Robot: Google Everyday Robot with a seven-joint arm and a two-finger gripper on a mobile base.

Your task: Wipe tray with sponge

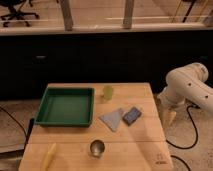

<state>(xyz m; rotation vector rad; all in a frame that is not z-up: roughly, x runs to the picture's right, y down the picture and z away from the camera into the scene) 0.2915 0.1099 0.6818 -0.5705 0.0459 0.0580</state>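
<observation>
— Sponge (132, 115) first, I take it? Where does it lie?
— On the table (140, 147), right of the tray (66, 89), touching or just beside a grey cloth (112, 119). Nothing holds it yet.
— And the gripper (169, 117)?
— Off the table's right edge, hanging low beside it, pointing down, near the sponge but apart from it. Whether it is spread or closed I cannot tell.
— So the step is the reach and pick.
— I judge so. Come over the sponge from above, lined across its short side, and keep to its right half so the cloth is not caught with it. Grip firmly; a sponge gives, and a shallow pinch may slip during wiping.
— Anything in the way to the tray?
— A cup (107, 92) stands by the tray's far right corner. Lift clear, pass on the near side of it, then set the sponge flat on the tray floor and stroke wall to wall with light pressure, so the tray does not slide.
</observation>
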